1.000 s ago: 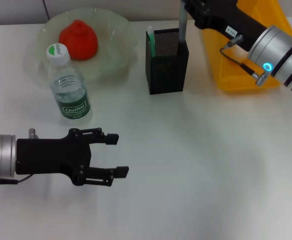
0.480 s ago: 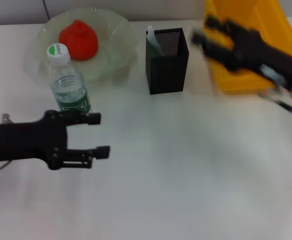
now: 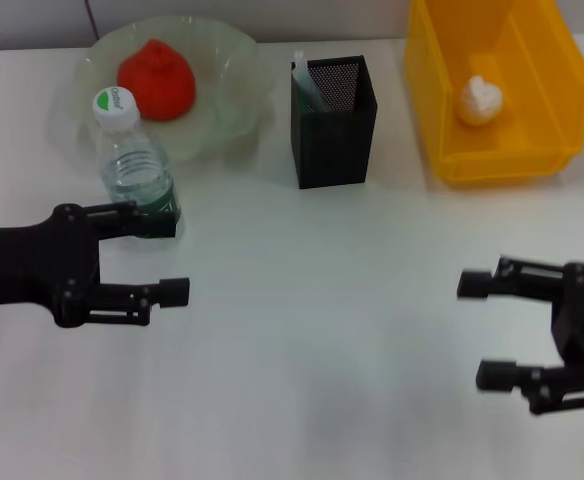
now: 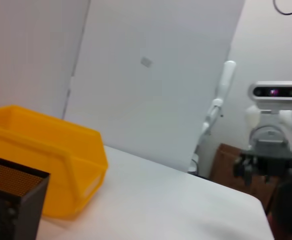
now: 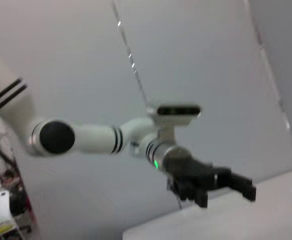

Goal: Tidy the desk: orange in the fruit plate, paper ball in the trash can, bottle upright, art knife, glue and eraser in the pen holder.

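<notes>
Hovering over the desk, the left gripper and right gripper are seen spread wide, nothing held. The bottle stands upright beside the fruit plate holding the orange; the paper ball lies in the trash can, right of the pen holder.

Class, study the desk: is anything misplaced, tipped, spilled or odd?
Nothing stands out. The orange sits in the fruit plate, the paper ball lies in the trash can, the bottle stands upright, and both end effectors, left and right, hover open and empty.
</notes>
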Available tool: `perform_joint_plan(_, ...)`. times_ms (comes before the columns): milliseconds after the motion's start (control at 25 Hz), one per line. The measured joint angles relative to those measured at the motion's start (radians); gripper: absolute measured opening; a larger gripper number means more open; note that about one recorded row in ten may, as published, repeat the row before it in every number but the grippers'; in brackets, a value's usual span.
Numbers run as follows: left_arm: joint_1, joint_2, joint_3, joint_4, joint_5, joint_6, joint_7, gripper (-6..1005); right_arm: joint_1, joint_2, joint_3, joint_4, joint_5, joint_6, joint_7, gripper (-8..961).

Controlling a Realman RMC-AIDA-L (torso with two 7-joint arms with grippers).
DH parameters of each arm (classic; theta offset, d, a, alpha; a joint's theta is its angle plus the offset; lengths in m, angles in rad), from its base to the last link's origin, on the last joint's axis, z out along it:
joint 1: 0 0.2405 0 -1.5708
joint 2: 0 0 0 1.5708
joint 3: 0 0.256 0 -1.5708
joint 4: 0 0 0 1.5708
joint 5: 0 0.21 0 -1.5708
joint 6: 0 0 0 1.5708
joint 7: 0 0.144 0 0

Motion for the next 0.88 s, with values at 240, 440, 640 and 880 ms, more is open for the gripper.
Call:
perform_joint_plan(240,0.000,0.000,0.010,0.000,0.004,0.019,0.003,845,0.004,0.012,0.000,-0.004,-0.029,0.014,-0.032,833)
perform_joint_plan(440,0.001,0.000,0.010,-0.004,0.005,0.030,0.003,845,0.007,0.016,0.000,-0.005,-0.032,0.014,-0.048,833)
perform_joint_plan(640,0.000,-0.002,0.023,0.000,0.007,0.049,0.011,844,0.012,0.021,0.000,-0.008,-0.031,0.018,-0.065,833)
perform_joint_plan(880,-0.002,-0.001,0.059,-0.002,0.010,0.082,0.039,844,0.019,0.023,0.000,-0.007,-0.027,0.019,-0.071,833)
